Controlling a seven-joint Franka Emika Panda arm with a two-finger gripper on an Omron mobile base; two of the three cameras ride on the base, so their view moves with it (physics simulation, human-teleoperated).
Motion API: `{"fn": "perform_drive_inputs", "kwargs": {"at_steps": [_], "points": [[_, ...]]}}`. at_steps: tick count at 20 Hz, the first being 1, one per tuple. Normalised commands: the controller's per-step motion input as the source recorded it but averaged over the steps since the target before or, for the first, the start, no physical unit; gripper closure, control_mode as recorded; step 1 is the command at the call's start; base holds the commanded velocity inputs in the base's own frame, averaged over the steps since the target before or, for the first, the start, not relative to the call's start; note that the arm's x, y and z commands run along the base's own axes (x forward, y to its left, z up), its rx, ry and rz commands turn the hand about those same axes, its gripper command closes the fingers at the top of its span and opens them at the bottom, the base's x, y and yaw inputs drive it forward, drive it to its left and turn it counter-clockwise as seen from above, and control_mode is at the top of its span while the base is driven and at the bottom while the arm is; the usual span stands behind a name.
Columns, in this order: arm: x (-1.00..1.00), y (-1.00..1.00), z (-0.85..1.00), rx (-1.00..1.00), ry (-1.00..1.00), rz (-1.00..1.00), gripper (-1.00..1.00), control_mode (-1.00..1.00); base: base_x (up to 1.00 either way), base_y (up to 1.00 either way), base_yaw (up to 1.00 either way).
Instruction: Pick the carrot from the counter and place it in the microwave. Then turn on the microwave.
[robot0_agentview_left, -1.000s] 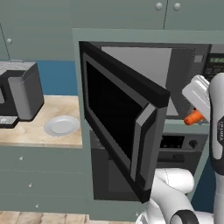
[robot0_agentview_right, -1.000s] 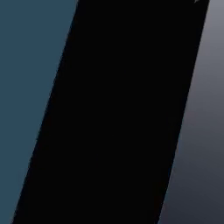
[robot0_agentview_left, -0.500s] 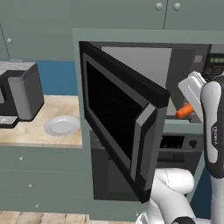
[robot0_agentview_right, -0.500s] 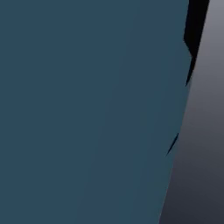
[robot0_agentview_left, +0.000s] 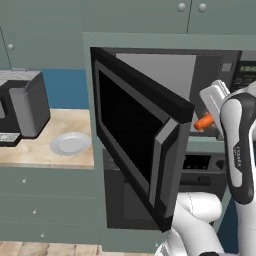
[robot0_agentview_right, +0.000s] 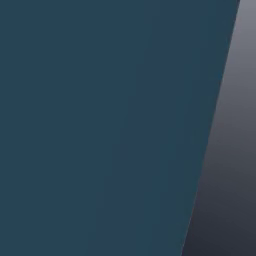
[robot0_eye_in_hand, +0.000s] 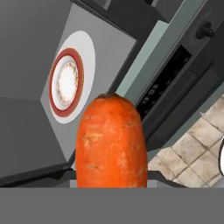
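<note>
Fingers (robot0_agentview_left: 209, 120) stay out of sight but clench the stubby orange carrot (robot0_agentview_left: 203, 122) at the black microwave (robot0_agentview_left: 200, 75) mouth, ready for placing inside

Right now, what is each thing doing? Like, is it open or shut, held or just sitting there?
microwave: door swung wide open
carrot: held up at the microwave's opening
end effector: shut on the carrot
grey plate: flat on the counter, nothing on it
plate inside microwave: bare
</note>
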Motion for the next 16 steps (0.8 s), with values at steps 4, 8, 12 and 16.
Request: {"fn": "perform_drive_inputs", "kwargs": {"at_steps": [4,8,12,16], "points": [[0.24,0.02,0.0,0.0,-0.05,-0.01,1.0,-1.0,0.0,0.0,0.0],[0.22,0.08,0.0,0.0,-0.02,0.0,1.0,-1.0,0.0,0.0,0.0],[0.14,0.01,0.0,0.0,-0.01,0.0,1.0,-1.0,0.0,0.0,0.0],[0.21,0.02,0.0,0.0,0.0,0.0,1.0,-1.0,0.0,0.0,0.0]]}}
